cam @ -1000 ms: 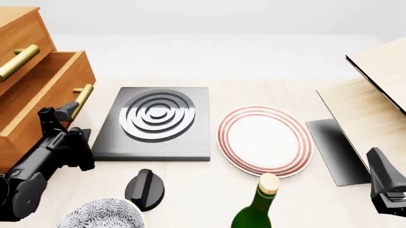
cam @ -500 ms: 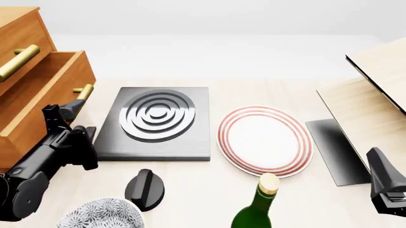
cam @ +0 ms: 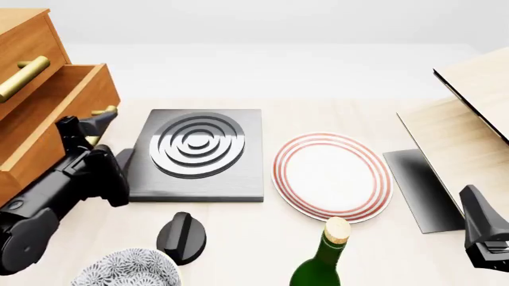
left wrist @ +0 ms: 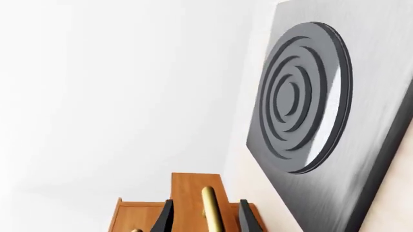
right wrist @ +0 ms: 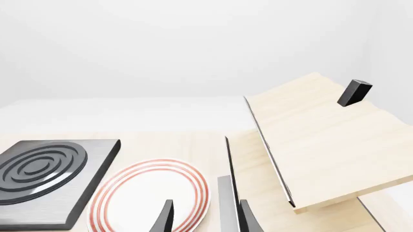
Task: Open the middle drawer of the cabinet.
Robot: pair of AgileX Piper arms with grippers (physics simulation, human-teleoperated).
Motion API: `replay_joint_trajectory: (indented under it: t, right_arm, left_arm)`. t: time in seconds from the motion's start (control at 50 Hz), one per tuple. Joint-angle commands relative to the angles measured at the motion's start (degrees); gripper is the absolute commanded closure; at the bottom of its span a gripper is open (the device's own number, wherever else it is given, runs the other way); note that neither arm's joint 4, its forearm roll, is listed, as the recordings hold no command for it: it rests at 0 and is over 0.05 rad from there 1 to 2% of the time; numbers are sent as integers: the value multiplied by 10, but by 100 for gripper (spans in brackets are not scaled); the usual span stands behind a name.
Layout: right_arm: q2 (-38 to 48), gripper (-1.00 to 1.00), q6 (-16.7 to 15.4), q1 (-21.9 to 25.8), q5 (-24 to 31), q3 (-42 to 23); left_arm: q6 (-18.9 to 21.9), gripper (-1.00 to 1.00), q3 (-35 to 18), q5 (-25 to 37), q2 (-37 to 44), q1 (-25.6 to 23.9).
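Observation:
The orange-brown cabinet [cam: 24,36] stands at the far left. Its middle drawer [cam: 68,98] is pulled out past the uppermost one, its top showing as an open box. My left gripper [cam: 86,126] is at that drawer's front, covering most of the brass bar handle [cam: 106,111]. In the left wrist view the handle [left wrist: 209,208] lies between the fingers [left wrist: 164,218] with a gap on each side, so the left gripper [left wrist: 206,220] is open around it. My right gripper [cam: 477,205] waits low at the right edge, open and holding nothing [right wrist: 205,220].
A dark hob [cam: 197,152] with rings lies just right of the drawer, with a red-rimmed plate [cam: 332,176] beside it. Near the front edge are a black knob [cam: 181,237], a patterned bowl [cam: 127,268] and a green bottle [cam: 322,256]. Pale wooden boards [cam: 469,113] and a dark mat [cam: 421,187] fill the right.
My left arm has shifted forward and to the right along the drawer front, now covering more of the handle. The drawer and the right arm have not visibly moved.

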Motion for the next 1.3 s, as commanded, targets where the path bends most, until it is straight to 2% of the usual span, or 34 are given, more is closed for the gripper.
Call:
replay_joint_trajectory:
  t: [0.02,0.1,0.2,0.36,0.42,0.44,0.5,0.72,0.92,1.3]
  right_arm:
    - [-4,-100,-3,1,1,0]
    - [-4,-100,-3,1,1,0]
    - [-4,-100,-3,1,1,0]
    - [-4,-100,-2,1,1,0]
    - [-4,-100,-3,1,1,0]
    - [-4,-100,-2,1,1,0]
    - [-4,-100,-3,1,1,0]
    - [-4,-100,-3,1,1,0]
    - [-4,-100,-3,1,1,0]
    - [-4,-100,-3,1,1,0]
  left_arm:
    - [-45,-100,-11,82,-72,-31]
    - [-68,-100,-26,134,-111,-34]
    - [-87,-100,-36,175,-147,-49]
    - [-110,-100,-43,229,-199,-46]
    - [-126,-100,-49,259,-221,-51]
    - [-145,-100,-61,285,-233,-54]
    - [-148,-100,-62,304,-256,-55]
    - [-205,-100,-103,416,-341,-68]
    - [-272,-100,-156,503,-379,-66]
    - [-371,-100,-222,631,-424,-42]
